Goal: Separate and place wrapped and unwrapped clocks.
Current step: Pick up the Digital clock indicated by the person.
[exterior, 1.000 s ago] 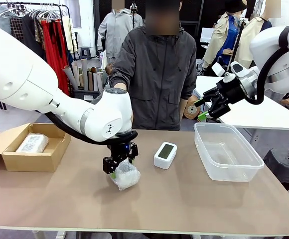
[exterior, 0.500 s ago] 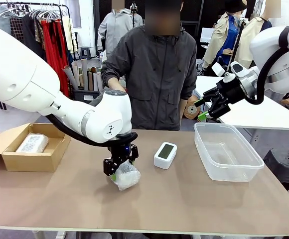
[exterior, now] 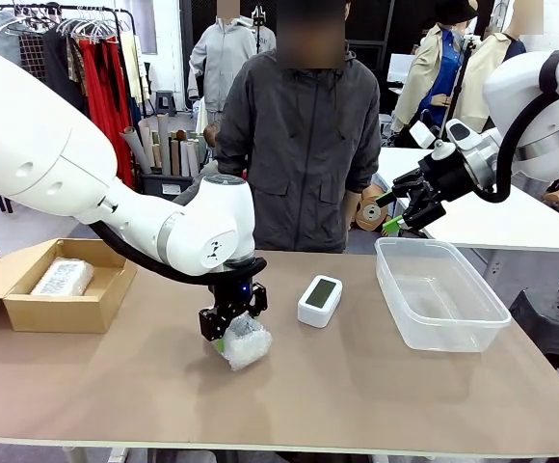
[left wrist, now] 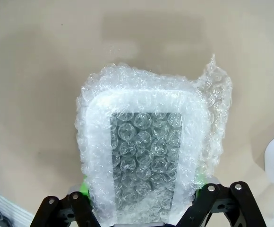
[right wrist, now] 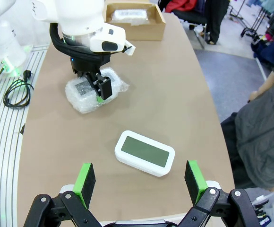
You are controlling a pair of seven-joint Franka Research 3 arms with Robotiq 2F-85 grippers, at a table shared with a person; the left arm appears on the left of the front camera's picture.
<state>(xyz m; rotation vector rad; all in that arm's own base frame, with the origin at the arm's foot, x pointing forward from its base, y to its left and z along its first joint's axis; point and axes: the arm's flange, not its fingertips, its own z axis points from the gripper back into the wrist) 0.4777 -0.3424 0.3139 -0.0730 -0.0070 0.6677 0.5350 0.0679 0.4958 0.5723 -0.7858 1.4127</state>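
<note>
A bubble-wrapped clock (exterior: 244, 340) lies on the table in front of the middle. My left gripper (exterior: 226, 326) comes down on it from above, shut on the wrapped clock (left wrist: 144, 156), its green pads (left wrist: 84, 183) pressing the wrap on both sides. The right wrist view also shows this wrapped clock (right wrist: 80, 97) with the left gripper (right wrist: 95, 84) on it. The bare white clock (exterior: 320, 299) (right wrist: 145, 152) lies screen up just right of it. Another wrapped clock (exterior: 63, 277) rests in the cardboard box (exterior: 29, 313). My right gripper (exterior: 395, 214) (right wrist: 139, 176) hangs open and empty high over the table's right side.
A clear plastic tub (exterior: 453, 323) stands empty at the right of the table. The open cardboard box sits at the left edge. A person (exterior: 304, 154) stands at the far side, behind the middle. Cables (right wrist: 16, 92) lie on the ribbed metal bench beside the table.
My left gripper's fingers have closed in on the wrapped clock, which stays on the table. The right arm has not moved.
</note>
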